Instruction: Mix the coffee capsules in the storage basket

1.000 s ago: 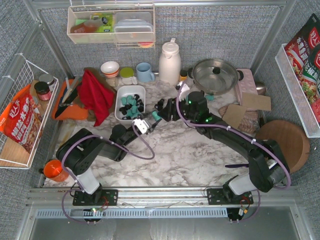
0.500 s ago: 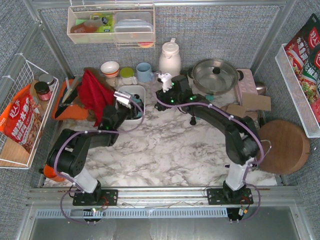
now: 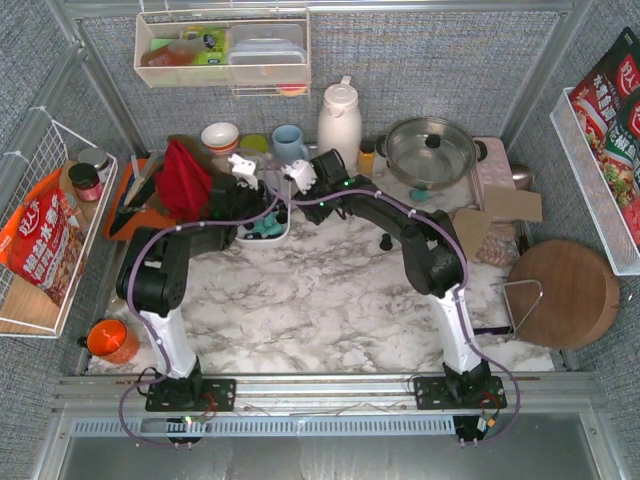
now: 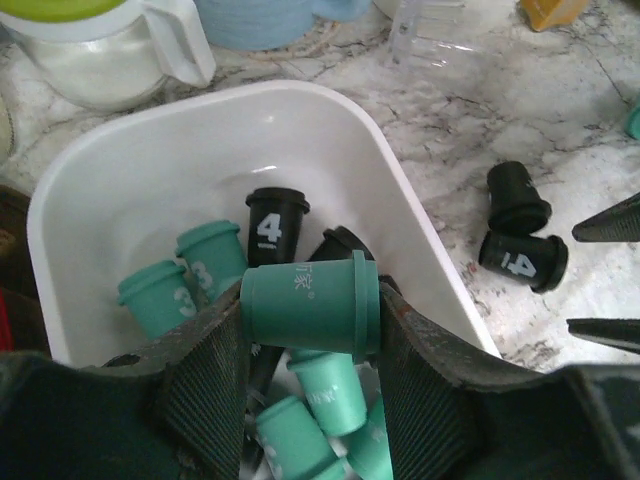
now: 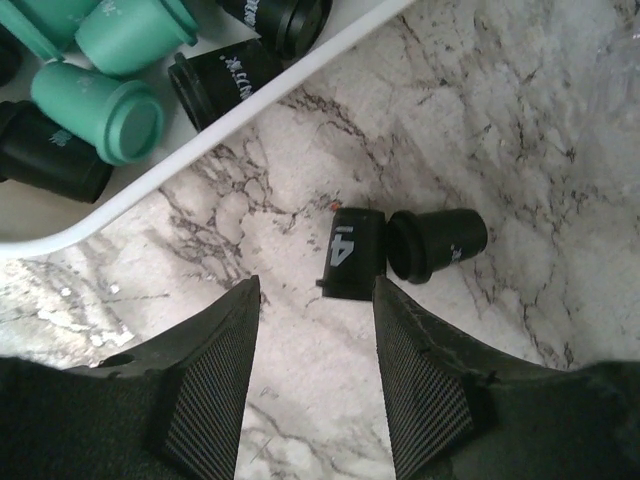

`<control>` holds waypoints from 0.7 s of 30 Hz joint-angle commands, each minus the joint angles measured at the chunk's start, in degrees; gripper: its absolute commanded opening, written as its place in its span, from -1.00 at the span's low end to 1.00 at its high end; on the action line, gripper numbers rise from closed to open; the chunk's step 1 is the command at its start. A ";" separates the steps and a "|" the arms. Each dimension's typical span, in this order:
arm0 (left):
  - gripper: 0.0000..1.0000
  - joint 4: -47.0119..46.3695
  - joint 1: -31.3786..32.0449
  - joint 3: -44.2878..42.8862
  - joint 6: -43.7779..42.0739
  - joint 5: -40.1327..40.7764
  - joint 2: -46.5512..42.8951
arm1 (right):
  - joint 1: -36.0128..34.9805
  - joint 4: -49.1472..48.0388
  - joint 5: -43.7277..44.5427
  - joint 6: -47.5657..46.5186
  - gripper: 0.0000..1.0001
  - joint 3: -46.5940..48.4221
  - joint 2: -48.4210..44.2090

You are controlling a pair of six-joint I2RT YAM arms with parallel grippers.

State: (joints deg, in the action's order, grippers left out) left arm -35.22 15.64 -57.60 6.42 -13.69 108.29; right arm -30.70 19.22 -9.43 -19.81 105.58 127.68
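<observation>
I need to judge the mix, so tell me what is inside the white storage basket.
The storage basket holds teal capsules and black capsules together. The left gripper, shut on a teal capsule above it, covers the near part, so the count is hidden.

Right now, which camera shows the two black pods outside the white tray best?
Right wrist: the black pods lie large and centred before its claw. Left wrist shows them smaller, off-side; overhead, the arms cover them.

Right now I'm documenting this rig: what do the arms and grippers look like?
The left arm and right arm are black with white lower links and looping purple cables. The left gripper and right gripper have black, ribbed fingers.
</observation>
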 commanded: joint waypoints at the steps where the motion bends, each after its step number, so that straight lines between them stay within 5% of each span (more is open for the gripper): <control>1: -0.36 2.77 -0.47 -4.25 -1.87 1.50 2.49 | -0.24 1.51 1.55 -4.44 0.06 3.10 2.64; 7: 0.09 5.85 -0.87 -9.91 -2.53 3.38 7.46 | -0.33 2.92 3.98 -5.32 0.05 6.65 6.93; 10: 0.60 5.81 -0.87 -10.18 -2.05 0.88 7.48 | -0.33 3.14 4.73 -5.56 0.05 7.08 8.01; 11: 0.94 4.47 -0.83 -9.02 -2.01 0.24 6.59 | -0.37 3.18 4.89 -5.65 0.05 7.17 8.22; 18: 0.99 -7.58 -0.64 2.45 -0.82 -0.92 -4.05 | -0.63 3.37 6.22 -6.11 0.02 7.53 9.04; 21: 0.99 -8.80 0.14 5.78 -1.94 -1.02 -8.53 | -0.89 3.02 6.63 -5.78 -0.15 7.41 8.55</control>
State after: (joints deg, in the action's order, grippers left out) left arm -37.19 15.05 -54.70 5.61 -13.23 104.05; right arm -31.27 21.80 -4.12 -25.04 112.60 136.59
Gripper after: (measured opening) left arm 0.995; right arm 0.483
